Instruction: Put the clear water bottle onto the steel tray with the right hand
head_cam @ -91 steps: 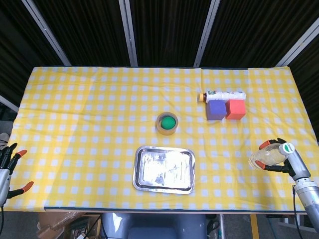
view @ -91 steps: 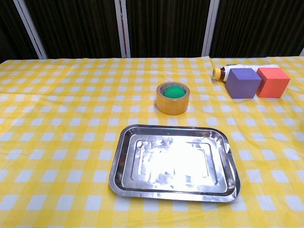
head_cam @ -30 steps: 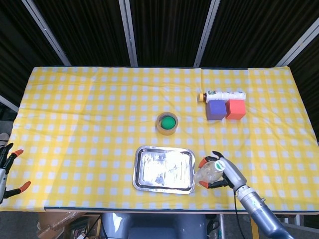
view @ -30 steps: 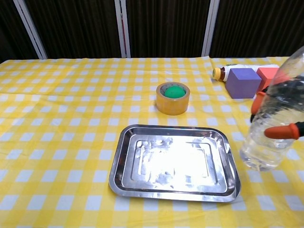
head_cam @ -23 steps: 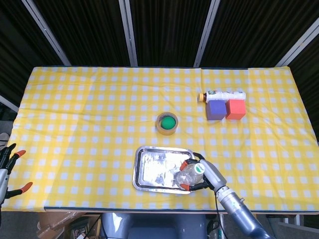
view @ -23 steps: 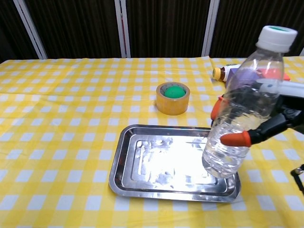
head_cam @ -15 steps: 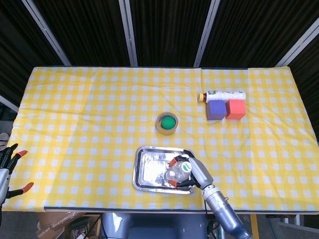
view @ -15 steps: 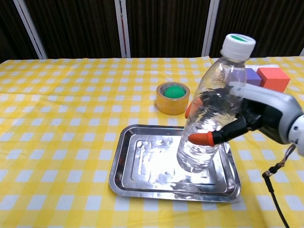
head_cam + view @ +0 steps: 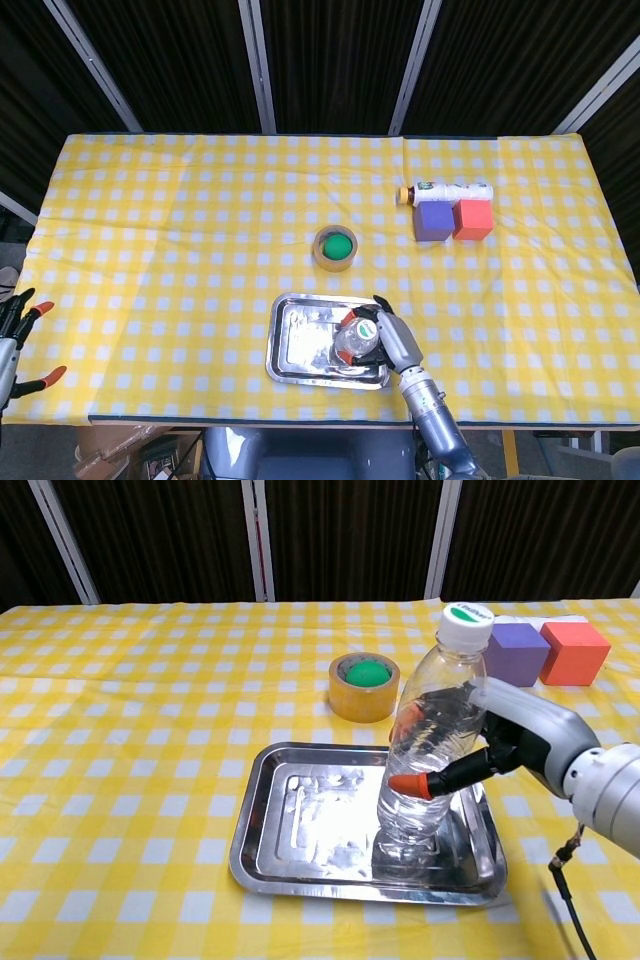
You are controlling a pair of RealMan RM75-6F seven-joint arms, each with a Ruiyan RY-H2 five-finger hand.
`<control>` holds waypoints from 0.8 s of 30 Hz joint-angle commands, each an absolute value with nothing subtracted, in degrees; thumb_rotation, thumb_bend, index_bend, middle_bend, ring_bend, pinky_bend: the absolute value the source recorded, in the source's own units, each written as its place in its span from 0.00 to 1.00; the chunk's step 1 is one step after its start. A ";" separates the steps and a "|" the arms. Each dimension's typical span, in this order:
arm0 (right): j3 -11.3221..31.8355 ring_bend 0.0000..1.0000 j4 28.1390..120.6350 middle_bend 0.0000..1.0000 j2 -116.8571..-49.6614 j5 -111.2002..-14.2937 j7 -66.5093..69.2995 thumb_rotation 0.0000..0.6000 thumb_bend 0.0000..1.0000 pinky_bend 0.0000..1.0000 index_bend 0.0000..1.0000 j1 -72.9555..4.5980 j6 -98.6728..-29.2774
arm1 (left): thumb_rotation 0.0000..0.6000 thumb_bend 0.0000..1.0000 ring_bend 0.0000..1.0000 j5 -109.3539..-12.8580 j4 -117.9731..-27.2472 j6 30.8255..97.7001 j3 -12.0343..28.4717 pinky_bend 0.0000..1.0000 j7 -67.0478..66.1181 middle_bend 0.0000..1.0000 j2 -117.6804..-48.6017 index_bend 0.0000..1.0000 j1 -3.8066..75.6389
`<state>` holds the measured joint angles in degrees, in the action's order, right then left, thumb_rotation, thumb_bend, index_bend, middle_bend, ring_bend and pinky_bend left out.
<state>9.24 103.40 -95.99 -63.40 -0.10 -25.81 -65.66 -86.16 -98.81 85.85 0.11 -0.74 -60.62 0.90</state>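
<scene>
The clear water bottle (image 9: 425, 760) with a white and green cap is held upright just above the right part of the steel tray (image 9: 300, 825), its base not yet on the tray floor. My right hand (image 9: 525, 742) grips it around the middle from the right, orange fingertips wrapped on its body. From the head view the bottle (image 9: 355, 338) shows from above over the tray (image 9: 300, 345), with the right hand (image 9: 392, 340) beside it. My left hand (image 9: 15, 345) hangs off the table's left front corner, fingers spread, holding nothing.
A tape roll with a green ball inside (image 9: 364, 685) sits just behind the tray. A purple cube (image 9: 516, 652), a red cube (image 9: 573, 651) and a lying bottle with a yellow cap (image 9: 445, 191) are at the far right. Yellow checked cloth covers the table.
My right hand carried the bottle from the table's right front edge leftward over the tray and is lowering it upright toward the tray's right part. The left hand stayed put.
</scene>
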 commanded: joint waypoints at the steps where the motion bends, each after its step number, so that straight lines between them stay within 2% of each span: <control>1: 9.20 0.42 102.95 0.73 -96.13 -63.83 0.39 1.00 1.00 0.00 0.87 -25.68 -65.32 | 1.00 0.16 0.00 -86.15 -98.91 85.98 0.12 0.00 -0.87 0.01 -60.67 0.17 0.86; 6: 8.55 0.42 103.08 0.73 -95.82 -63.86 0.88 1.00 0.99 0.00 0.83 -25.64 -63.97 | 1.00 0.16 0.00 -85.87 -98.80 85.96 0.23 0.00 -0.74 0.01 -60.64 0.17 0.86; 11: 8.17 0.42 103.13 0.72 -95.38 -62.98 0.36 1.00 0.93 0.00 0.80 -25.98 -62.33 | 1.00 0.16 0.00 -86.01 -98.80 86.13 0.21 0.00 -0.61 0.01 -60.56 0.17 0.81; 13: 8.07 0.42 103.18 0.70 -95.24 -62.62 0.07 1.00 0.87 0.00 0.78 -26.09 -61.87 | 1.00 0.16 0.00 -85.98 -98.80 86.25 0.24 0.00 -0.51 0.01 -60.51 0.17 0.76; 15: 7.96 0.41 103.18 0.66 -95.07 -62.39 -0.19 1.00 0.73 0.00 0.73 -26.24 -61.35 | 1.00 0.16 0.00 -85.92 -98.82 86.30 0.29 0.00 -0.37 0.01 -60.47 0.17 0.75; 17: 7.85 0.35 103.34 0.54 -94.76 -62.00 -0.28 1.00 0.55 0.00 0.57 -26.36 -60.73 | 1.00 0.16 0.00 -85.96 -98.81 86.30 0.27 0.00 -0.33 0.01 -60.45 0.17 0.75; 20: 7.54 0.23 103.81 0.34 -93.96 -61.83 0.29 1.00 0.37 0.00 0.29 -26.65 -59.13 | 1.00 0.16 0.00 -86.00 -98.80 86.19 0.21 0.00 -0.43 0.01 -60.49 0.17 0.79; 23: 7.61 0.15 104.78 0.19 -92.50 -61.91 2.41 1.00 0.30 0.00 0.15 -27.13 -56.52 | 1.00 0.16 0.00 -85.98 -98.79 86.06 0.18 0.00 -0.63 0.01 -60.59 0.17 0.85; 24: 7.72 0.13 104.94 0.16 -92.04 -62.25 3.46 1.00 0.30 0.00 0.13 -27.16 -55.88 | 1.00 0.16 0.00 -85.99 -98.79 86.06 0.17 0.00 -0.69 0.01 -60.61 0.17 0.85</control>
